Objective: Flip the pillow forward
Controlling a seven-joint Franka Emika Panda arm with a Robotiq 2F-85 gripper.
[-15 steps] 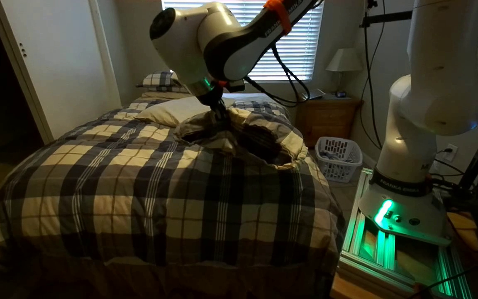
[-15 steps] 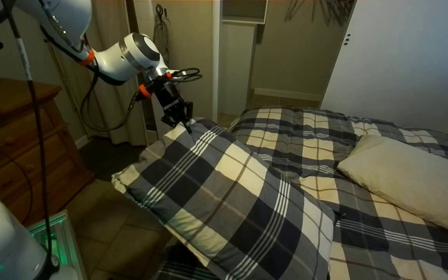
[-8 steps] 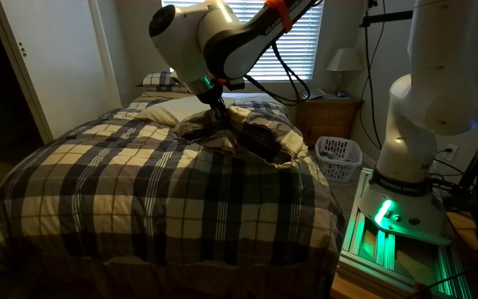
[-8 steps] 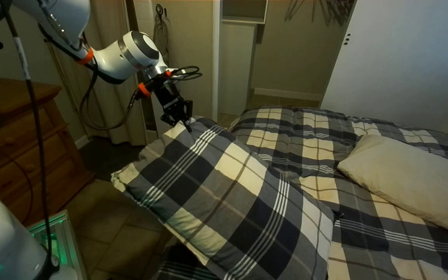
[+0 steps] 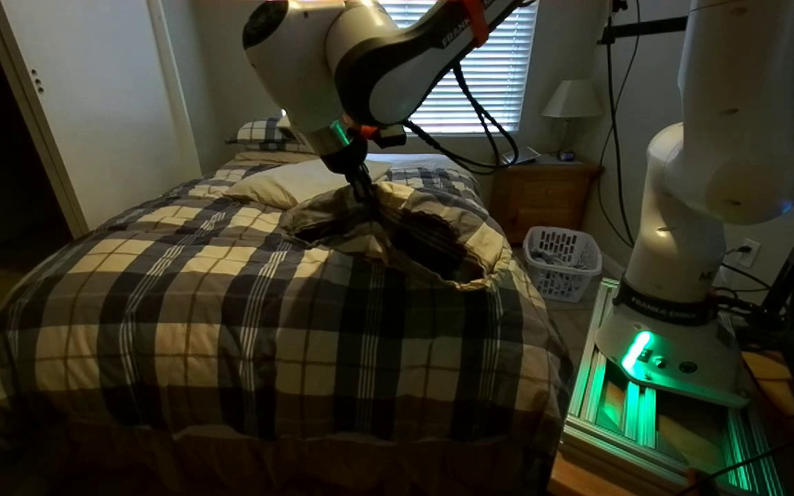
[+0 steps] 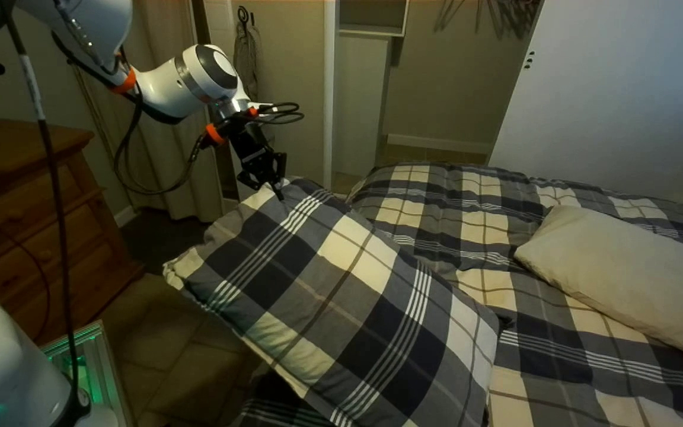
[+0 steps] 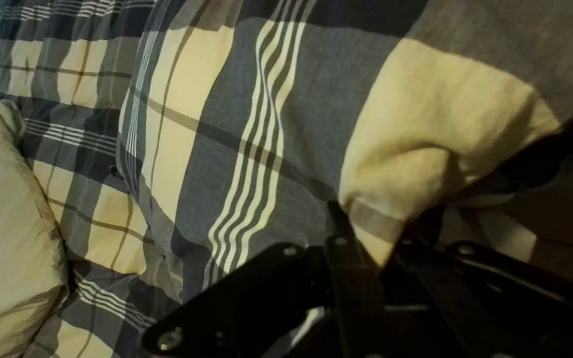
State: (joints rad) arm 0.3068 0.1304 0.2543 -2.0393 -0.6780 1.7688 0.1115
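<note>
The pillow is large and soft, in black, cream and tan plaid. It shows in both exterior views and fills much of the wrist view. It stands tilted on the bed, with one upper corner raised. My gripper is shut on that corner, and a fold of cream fabric is pinched between the fingers in the wrist view. In an exterior view the gripper is above the pillow's dark, open-looking side. The pillow's lower part is cut off by the frame in an exterior view.
A plain cream pillow lies on the plaid bedspread. A smaller plaid pillow is at the bed's head. A white basket stands beside the bed near a nightstand. A wooden dresser stands behind the arm.
My gripper and the held pillow have shifted slightly away from the cream pillow, leftward in an exterior view. The pillow's lower edge has come a little closer to the bed's foot. The grip is unchanged.
</note>
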